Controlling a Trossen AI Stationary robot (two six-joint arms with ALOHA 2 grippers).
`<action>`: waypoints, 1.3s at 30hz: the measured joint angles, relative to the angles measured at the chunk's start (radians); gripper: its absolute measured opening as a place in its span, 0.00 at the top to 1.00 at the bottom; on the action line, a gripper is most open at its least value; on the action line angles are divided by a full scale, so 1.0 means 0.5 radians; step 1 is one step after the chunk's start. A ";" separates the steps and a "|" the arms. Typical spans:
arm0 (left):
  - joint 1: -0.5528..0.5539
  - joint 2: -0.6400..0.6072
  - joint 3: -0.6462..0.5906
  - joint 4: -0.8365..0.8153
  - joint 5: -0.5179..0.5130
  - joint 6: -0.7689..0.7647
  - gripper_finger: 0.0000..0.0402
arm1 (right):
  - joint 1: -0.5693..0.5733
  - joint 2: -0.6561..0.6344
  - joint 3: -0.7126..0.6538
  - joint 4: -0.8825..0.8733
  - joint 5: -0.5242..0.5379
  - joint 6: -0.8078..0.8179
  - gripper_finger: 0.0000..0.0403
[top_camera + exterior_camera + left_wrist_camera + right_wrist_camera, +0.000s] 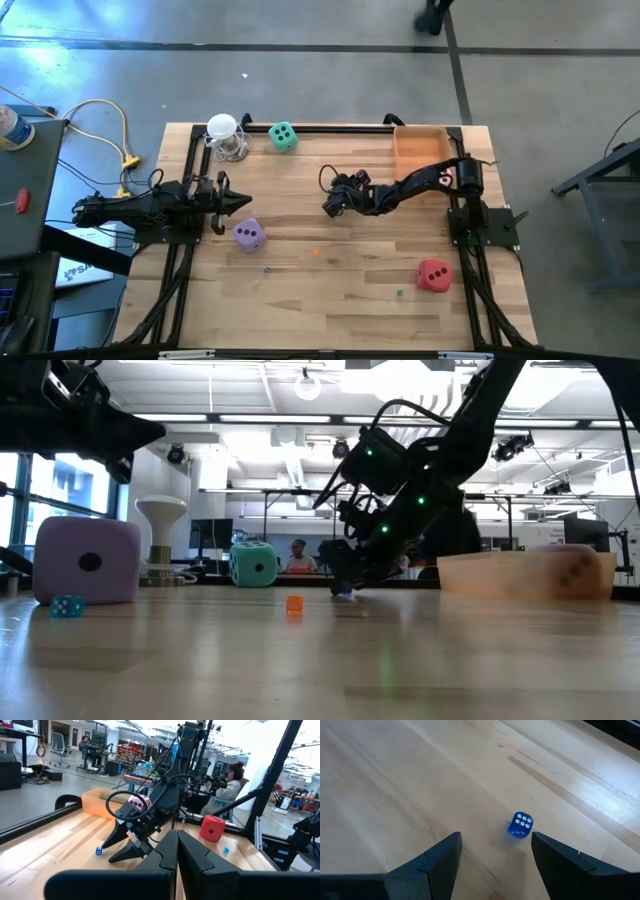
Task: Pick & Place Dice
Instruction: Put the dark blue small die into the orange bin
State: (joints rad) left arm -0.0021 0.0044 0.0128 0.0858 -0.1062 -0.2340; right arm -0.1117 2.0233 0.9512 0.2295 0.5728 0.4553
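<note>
Pink die [138,802] sits in the bin [418,146]; right pincer [495,852], spread, hovers over a small blue die [520,824]; three big dice wait.

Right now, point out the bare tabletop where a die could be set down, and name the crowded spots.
Free: the wood between the purple die and the red die, bar a few tiny dice, and the strip between the green die and the orange tray. Crowded: around the open right gripper over the small blue die, and beside the shut left gripper.
</note>
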 joint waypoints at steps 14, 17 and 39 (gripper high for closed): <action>0.000 0.000 0.000 -0.039 0.000 -0.005 1.00 | -0.110 0.008 -0.002 -0.010 0.074 0.151 0.41; 0.000 0.000 0.000 -0.039 0.000 -0.005 1.00 | -0.129 0.008 -0.002 -0.011 0.059 0.163 0.42; 0.000 0.000 0.000 -0.039 0.000 -0.004 1.00 | -0.162 0.008 -0.004 -0.014 0.011 0.183 0.91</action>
State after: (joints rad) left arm -0.0021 0.0044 0.0128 0.0666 -0.1062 -0.2359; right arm -0.1925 2.0274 0.9493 0.2222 0.5781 0.5466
